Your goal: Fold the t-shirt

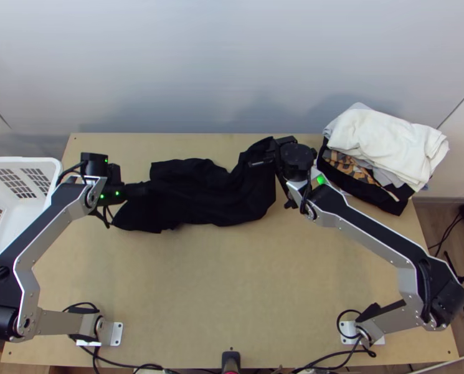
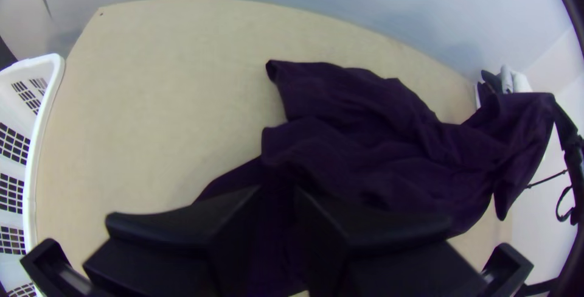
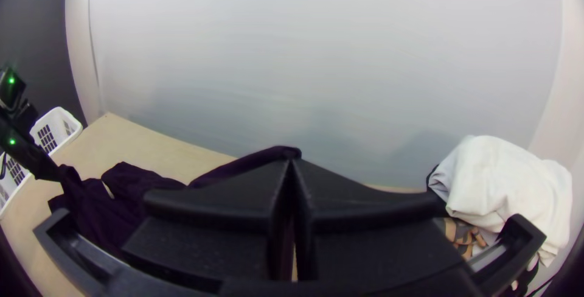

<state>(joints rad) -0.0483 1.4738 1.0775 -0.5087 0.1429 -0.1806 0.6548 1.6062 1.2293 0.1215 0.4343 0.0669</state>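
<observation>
My left gripper [image 2: 277,188] pinches one end of the black t-shirt [image 1: 200,193] and my right gripper [image 3: 291,162] squeezes the other, raised, probably to stretch out the creases before folding. The shirt lies bunched on the table's [image 1: 232,280] far half, its long axis running side to side; I can't tell where the collar points.

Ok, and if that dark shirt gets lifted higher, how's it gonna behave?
Likely floppy: the dark shirt lies bunched in soft folds. It would probably sag rather than hold a shape, as the raised part at the right claw droops loosely.
</observation>
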